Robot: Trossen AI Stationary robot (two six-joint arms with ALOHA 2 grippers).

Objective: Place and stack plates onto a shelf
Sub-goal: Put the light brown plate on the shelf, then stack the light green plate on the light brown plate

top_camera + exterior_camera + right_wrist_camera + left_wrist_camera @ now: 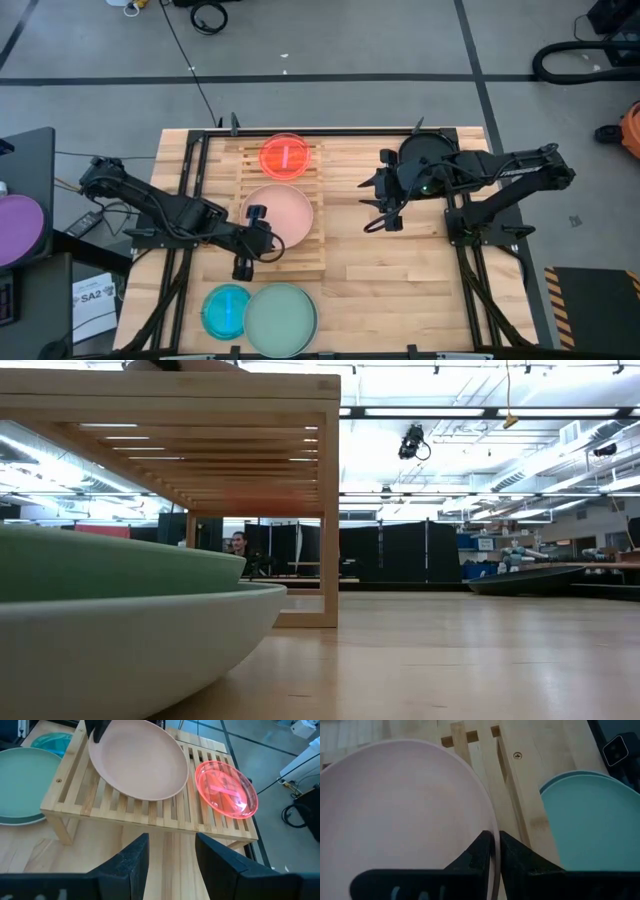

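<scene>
Pale pink plate [277, 212] on the shelf [316, 262] looks stiff, light and slick, so we hold its thin rim. Left gripper [496, 851] is pinched on that rim; right gripper [171, 851] hovers apart beside the shelf.

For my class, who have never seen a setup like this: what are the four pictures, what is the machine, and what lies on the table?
The machine is two dark robot arms at a wooden table, each ending in two fingers. One picture looks straight down, one looks level across the tabletop, and two come from cameras on the arms' wrists. On the slatted wooden shelf lie a red plate and a pink plate. A blue plate and a pale green plate sit on the table in front of the shelf. The left gripper has its fingers closed on the pink plate's rim. The right gripper waits open beside the shelf, holding nothing.
</scene>
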